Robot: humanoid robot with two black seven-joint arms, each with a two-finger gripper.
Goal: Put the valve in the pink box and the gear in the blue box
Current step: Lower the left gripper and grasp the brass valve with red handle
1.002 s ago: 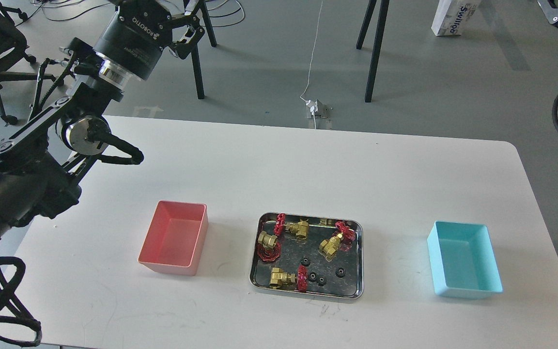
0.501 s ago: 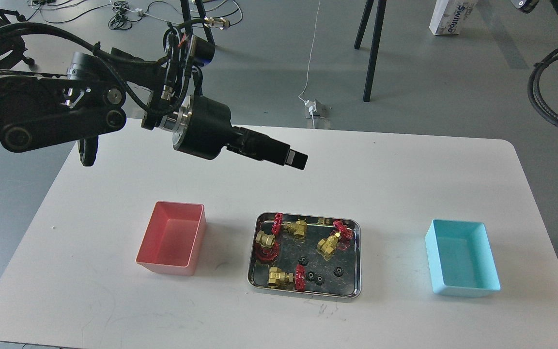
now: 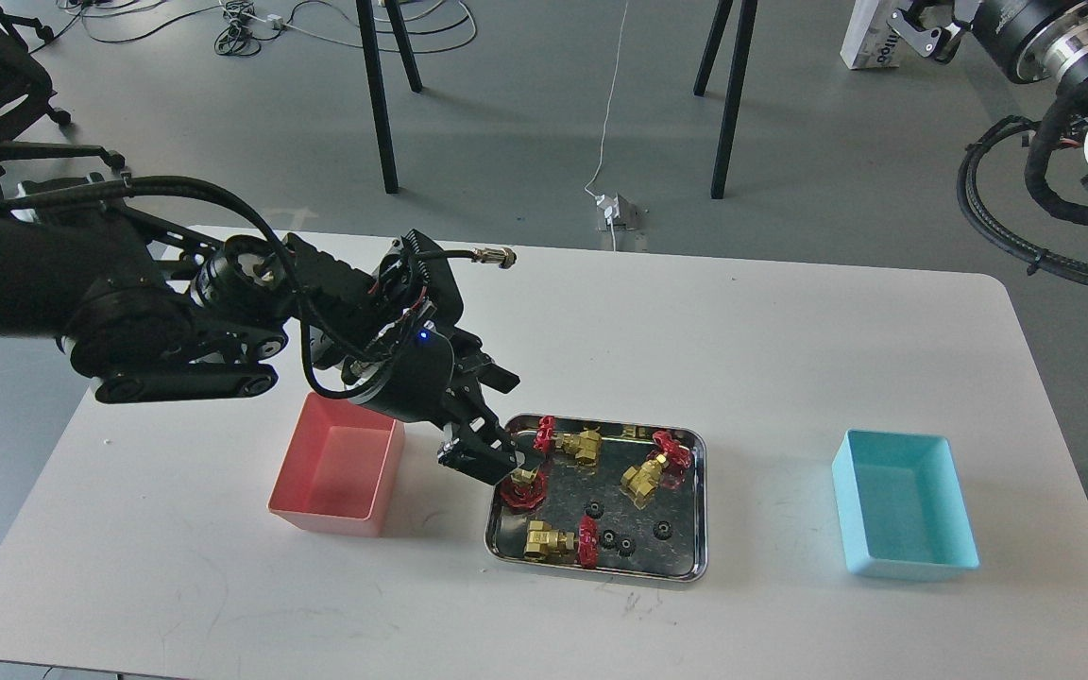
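The left arm is matte black with round joints, looping black cables, a brass-tipped plug and a small blue light.

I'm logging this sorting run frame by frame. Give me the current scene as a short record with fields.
left tool: low over the steel tray's left edge, at the left-most valve; open
right tool: raised at top right, away from the table; state unclear
steel tray: centre of table, holds four valves and four gears
gears: lying in the tray's front half
pink box: left of tray, empty
blue box: right of tray, empty
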